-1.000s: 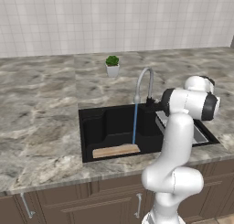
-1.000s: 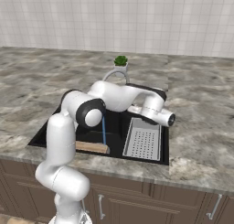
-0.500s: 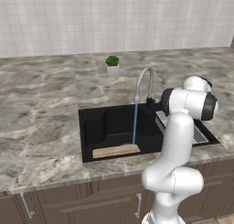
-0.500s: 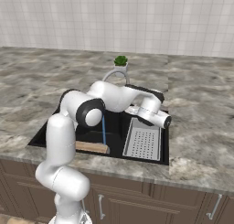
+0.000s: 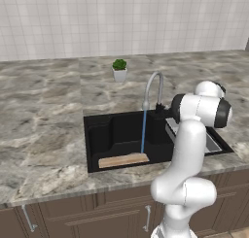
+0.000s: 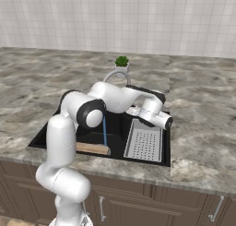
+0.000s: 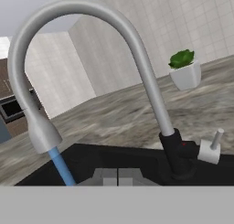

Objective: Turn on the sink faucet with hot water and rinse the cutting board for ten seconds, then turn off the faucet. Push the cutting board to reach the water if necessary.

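Board (image 5: 123, 160) lay flat at the sink's (image 5: 97, 135) front wall with water (image 5: 143, 130) from the faucet (image 5: 152, 89) hitting its right end, so rinsing needed no push; claw state I couldn't tell.

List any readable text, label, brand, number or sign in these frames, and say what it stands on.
None: no word, number, brand or sign can be read anywhere.
The faucet, the sink, the cutting board, the potted plant, the drainer tray and the tiled wall all bear no lettering.
A small red spot on the faucet base is a mark, not text.
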